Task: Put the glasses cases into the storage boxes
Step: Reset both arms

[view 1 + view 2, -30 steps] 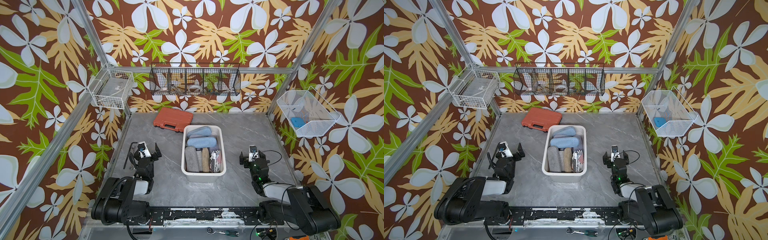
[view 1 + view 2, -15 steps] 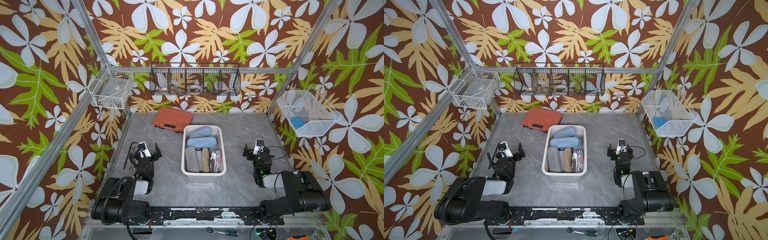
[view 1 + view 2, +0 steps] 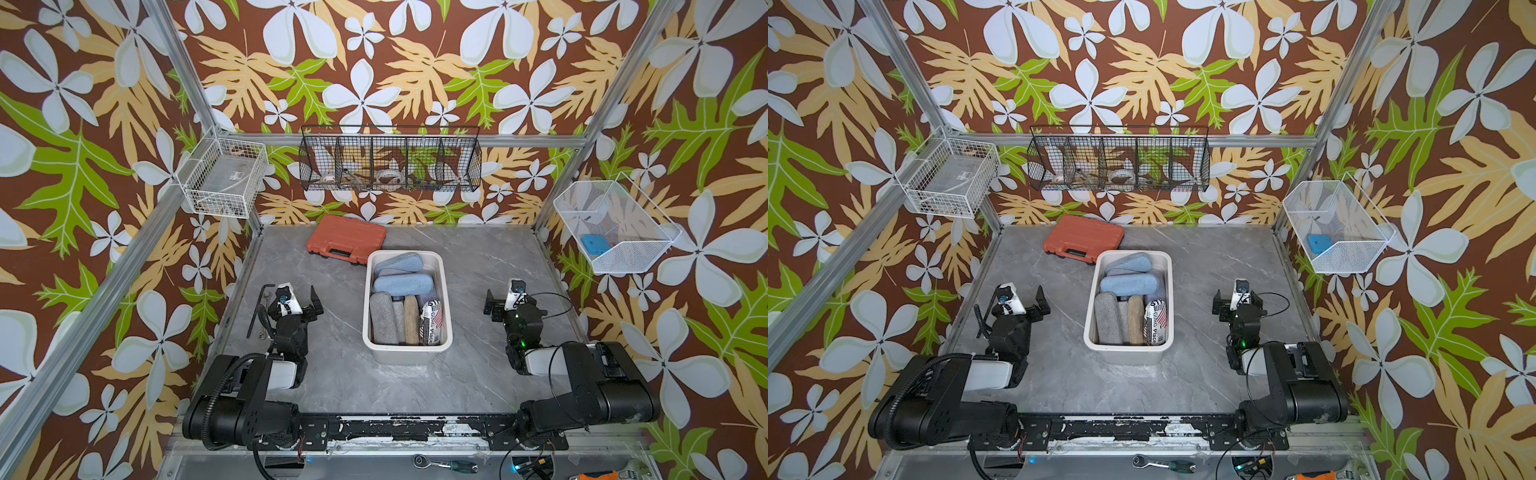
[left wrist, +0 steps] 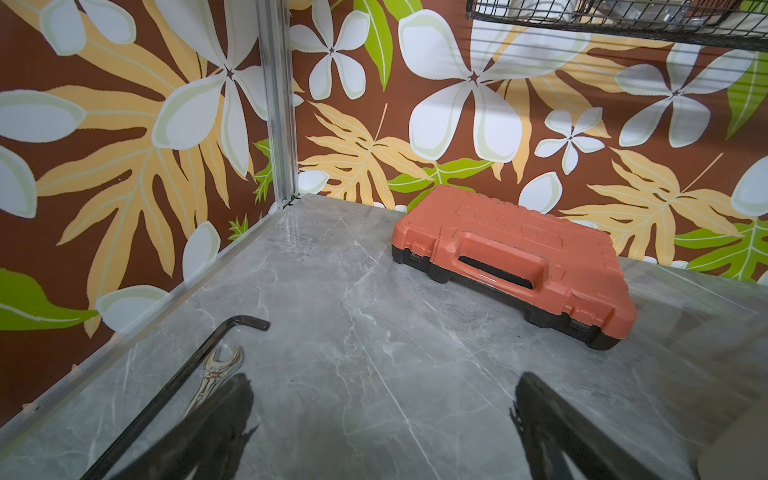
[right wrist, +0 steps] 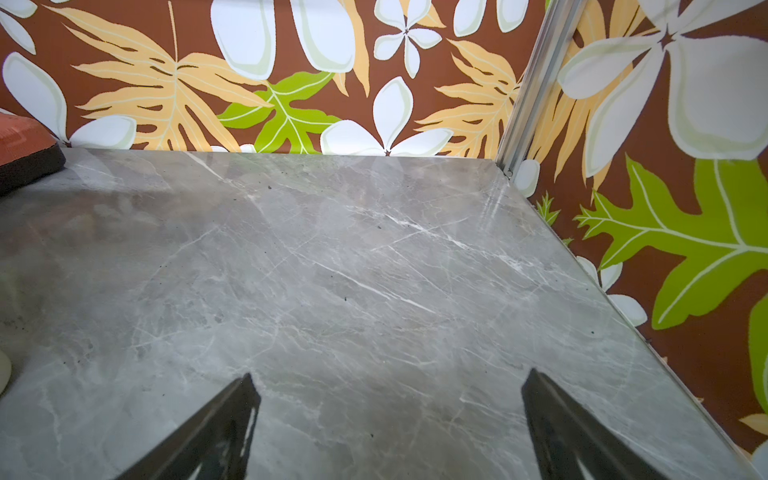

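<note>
Left tool (image 4: pixel 385 375), right tool (image 5: pixel 390 372): bases cropped

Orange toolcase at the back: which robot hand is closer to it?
Left. The left gripper waits open on the same side of the white tub as the orange toolcase, not touching it. The right gripper waits open across the tub, farther off.
</note>
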`<state>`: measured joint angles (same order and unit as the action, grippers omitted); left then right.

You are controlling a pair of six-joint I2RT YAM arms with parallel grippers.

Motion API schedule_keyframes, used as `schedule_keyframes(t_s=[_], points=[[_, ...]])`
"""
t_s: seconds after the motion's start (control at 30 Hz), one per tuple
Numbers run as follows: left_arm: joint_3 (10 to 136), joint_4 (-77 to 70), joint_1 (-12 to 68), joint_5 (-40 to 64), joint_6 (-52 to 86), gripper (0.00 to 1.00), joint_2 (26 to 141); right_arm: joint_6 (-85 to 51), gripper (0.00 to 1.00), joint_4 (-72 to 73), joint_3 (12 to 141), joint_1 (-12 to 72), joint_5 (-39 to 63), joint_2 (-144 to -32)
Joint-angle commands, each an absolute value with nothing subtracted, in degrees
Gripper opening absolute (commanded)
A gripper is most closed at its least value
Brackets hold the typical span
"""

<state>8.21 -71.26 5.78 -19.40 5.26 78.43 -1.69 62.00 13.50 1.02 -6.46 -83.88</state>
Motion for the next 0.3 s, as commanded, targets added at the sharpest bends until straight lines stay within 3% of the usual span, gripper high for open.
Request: schedule_keyframes(t_s=[0.0, 0.27], points=[[8.7, -71.9, 5.7, -19.0, 5.0, 1.00, 78.6, -2.2, 1.00, 62.5, 13.5, 1.0, -6.8, -83.7], [8.6, -72.2, 5.7, -19.0, 4.8, 1.00, 78.6, -2.2, 1.00, 62.6, 13.5, 1.0, -6.7, -83.6]])
